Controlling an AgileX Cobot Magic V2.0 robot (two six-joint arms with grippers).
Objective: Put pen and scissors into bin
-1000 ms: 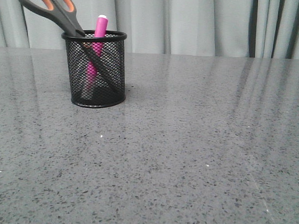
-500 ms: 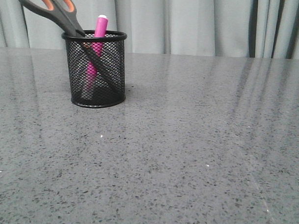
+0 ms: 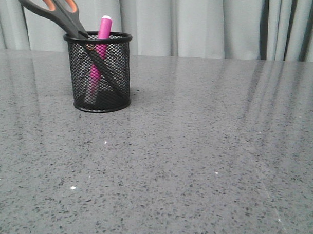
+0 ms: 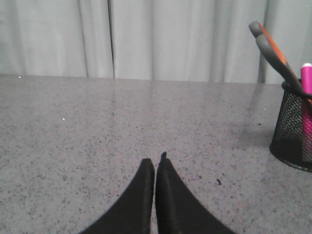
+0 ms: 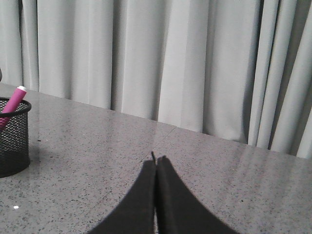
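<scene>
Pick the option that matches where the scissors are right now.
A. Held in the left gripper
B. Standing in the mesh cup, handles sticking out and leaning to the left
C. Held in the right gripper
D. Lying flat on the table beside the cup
B: in the front view the scissors slant out of the mesh cup beside the pen, and both grippers are shut on nothing.

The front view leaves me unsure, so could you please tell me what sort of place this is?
Probably a staged test bench, not a lived-in desk: a grey speckled stone-look tabletop, pale grey pleated curtains closing off the back, and a lone black wire-mesh pen cup.
</scene>
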